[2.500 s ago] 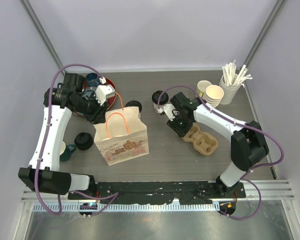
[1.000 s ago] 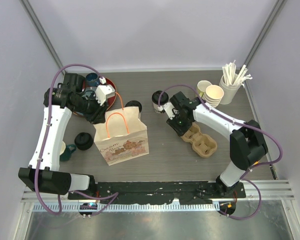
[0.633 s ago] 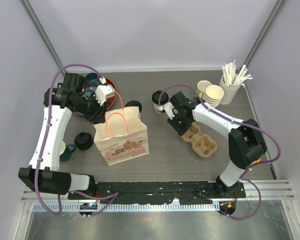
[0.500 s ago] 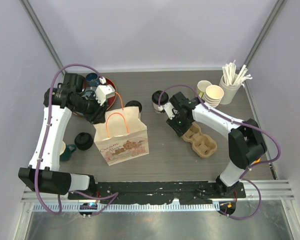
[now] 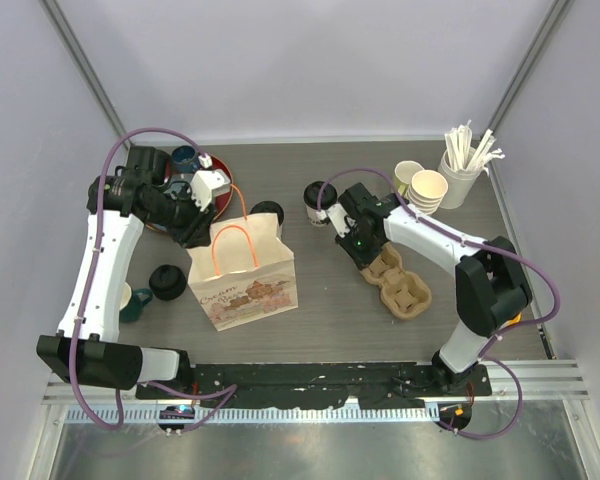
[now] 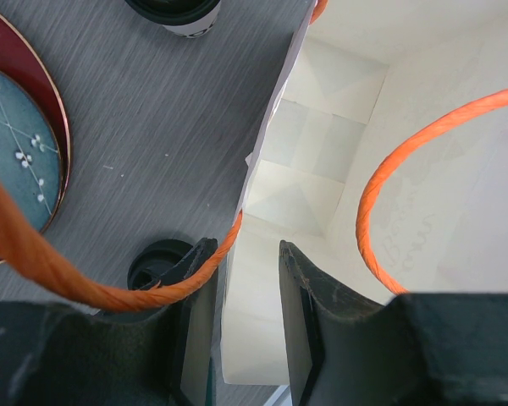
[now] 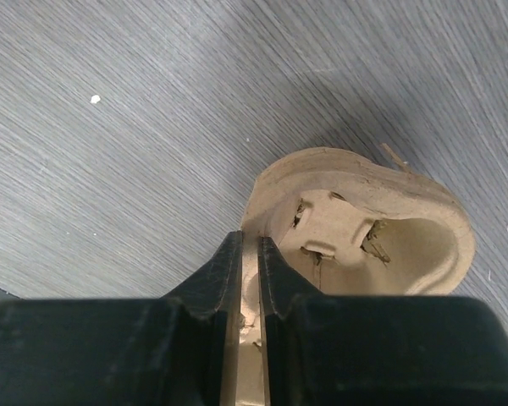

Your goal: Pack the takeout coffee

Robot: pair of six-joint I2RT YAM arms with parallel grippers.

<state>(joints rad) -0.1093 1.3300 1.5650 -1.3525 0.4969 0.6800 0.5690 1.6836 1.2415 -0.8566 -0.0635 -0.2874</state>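
Two takeout coffee cups with black lids stand behind the bag: one (image 5: 320,200) at centre, one (image 5: 268,214) by the bag's back corner. A third black-lidded item (image 5: 167,282) sits left of the bag. The paper bag (image 5: 244,272) with orange handles stands open. My left gripper (image 5: 204,236) is part open around its left rim, one finger inside and one outside; the left wrist view shows this gripper (image 6: 245,249) and the bag's inside (image 6: 339,127). My right gripper (image 5: 366,254) is shut on the rim of the brown pulp cup carrier (image 5: 402,285); the right wrist view shows the gripper (image 7: 249,241) and carrier (image 7: 364,228).
A stack of bare paper cups (image 5: 421,186) and a cup of white straws (image 5: 466,160) stand at the back right. A red plate (image 5: 220,195) with a blue dish (image 5: 184,157) lies at the back left. A green mug (image 5: 130,300) stands at the left edge.
My right gripper has pulled the cup carrier slightly left and turned it a little. The left arm and the bag have not moved.
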